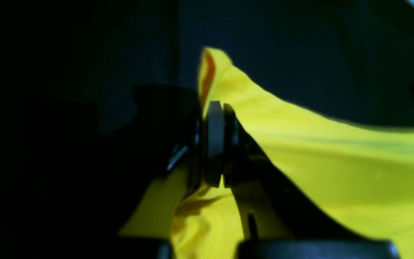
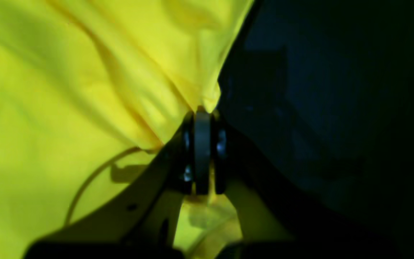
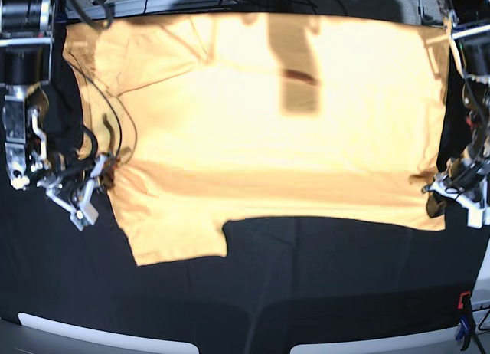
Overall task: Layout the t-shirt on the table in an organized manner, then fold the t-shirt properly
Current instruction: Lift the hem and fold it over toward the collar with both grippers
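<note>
Both wrist views are blurred and dark, the t-shirt running off their edges, the pinched cloth hidden between the closed fingers of the left gripper and right gripper; table detail unreadable.

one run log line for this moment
left gripper: shut on t-shirt | right gripper: shut on t-shirt | shirt: spread on table

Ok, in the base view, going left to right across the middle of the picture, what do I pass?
Right gripper, shut on the shirt's edge → the t-shirt, spread across the table → left gripper, shut on the shirt's opposite edge.
</note>
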Controlling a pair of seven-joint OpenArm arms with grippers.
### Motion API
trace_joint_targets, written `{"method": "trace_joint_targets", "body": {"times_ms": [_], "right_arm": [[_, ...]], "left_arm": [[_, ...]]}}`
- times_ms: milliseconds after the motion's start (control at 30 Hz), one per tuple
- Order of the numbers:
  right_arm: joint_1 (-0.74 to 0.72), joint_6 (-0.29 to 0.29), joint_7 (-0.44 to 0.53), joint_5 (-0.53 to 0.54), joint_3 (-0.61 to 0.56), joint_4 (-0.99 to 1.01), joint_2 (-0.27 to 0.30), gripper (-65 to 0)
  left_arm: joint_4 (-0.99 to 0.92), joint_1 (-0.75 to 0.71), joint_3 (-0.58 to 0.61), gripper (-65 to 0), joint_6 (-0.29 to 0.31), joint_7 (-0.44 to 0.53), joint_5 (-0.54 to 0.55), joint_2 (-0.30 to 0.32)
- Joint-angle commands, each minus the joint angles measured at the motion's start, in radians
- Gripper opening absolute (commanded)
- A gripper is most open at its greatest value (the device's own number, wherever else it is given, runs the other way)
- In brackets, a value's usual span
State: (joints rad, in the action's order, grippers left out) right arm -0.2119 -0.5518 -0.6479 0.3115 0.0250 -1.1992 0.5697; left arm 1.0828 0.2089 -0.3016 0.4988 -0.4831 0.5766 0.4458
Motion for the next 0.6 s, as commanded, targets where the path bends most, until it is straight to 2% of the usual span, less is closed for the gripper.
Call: {"method": "trace_joint_targets", "body": {"times_ms": [0, 233, 567], "right_arm": [[-0.002, 0.003, 0.017, 0.011, 0.033, -0.045, 0.021, -65.0], [0.178, 0.002, -0.019, 0.092, 0.22, -0.241, 0.02, -65.0], [0.463, 0.001, -0.022, 0.093, 0.381, -0.473, 0.02, -65.0]], "left_arm": [[0.036, 0.005, -0.009, -65.0, 0.004, 0.013, 0.012, 0.02], [0.159, -0.108, -0.014, -65.0, 0.003, -0.021, 0.012, 0.023], [0.346, -0.281, -0.032, -65.0, 0.003, -0.071, 0.012, 0.023]]}}
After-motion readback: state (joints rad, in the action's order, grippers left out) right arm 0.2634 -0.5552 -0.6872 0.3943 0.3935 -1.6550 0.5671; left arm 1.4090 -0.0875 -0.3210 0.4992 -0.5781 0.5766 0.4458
